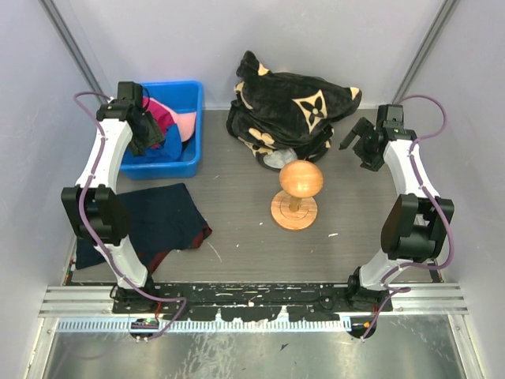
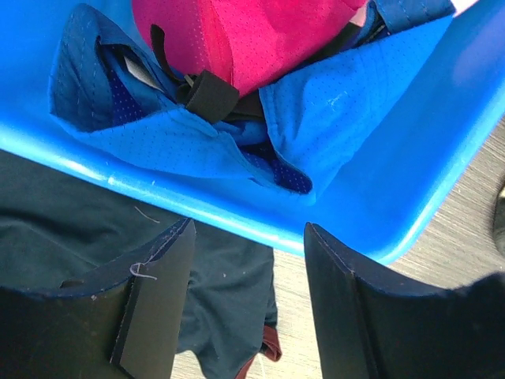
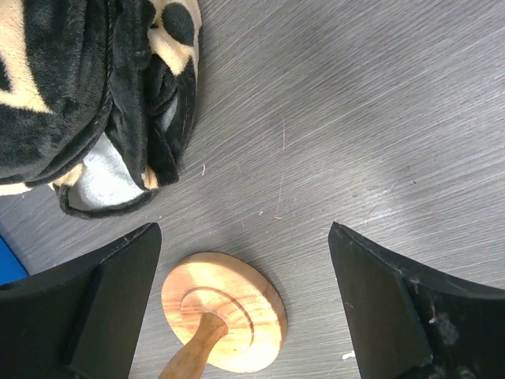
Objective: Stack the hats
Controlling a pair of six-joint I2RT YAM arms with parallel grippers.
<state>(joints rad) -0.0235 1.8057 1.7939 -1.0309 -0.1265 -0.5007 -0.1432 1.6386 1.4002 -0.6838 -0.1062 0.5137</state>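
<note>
Hats [image 1: 170, 126]: found bunched inside the blue bin [image 1: 194, 106] at the far left of the surface [image 1: 237, 205], with the magenta cap [image 2: 260, 39] over the royal blue cap [image 2: 197, 142] and the light pink cap [image 1: 186, 125] alongside. Saw left fingers [image 2: 158, 292] apart above the bin's near rim, clasping nothing. Saw right fingers [image 3: 110, 292] spread wide beside the wooden stand [image 3: 225, 312], near the black plush bundle [image 3: 71, 71].

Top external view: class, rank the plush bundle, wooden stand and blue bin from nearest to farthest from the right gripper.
1. The plush bundle, just left of the right gripper.
2. The wooden stand, at table centre.
3. The blue bin, at far left.
</note>
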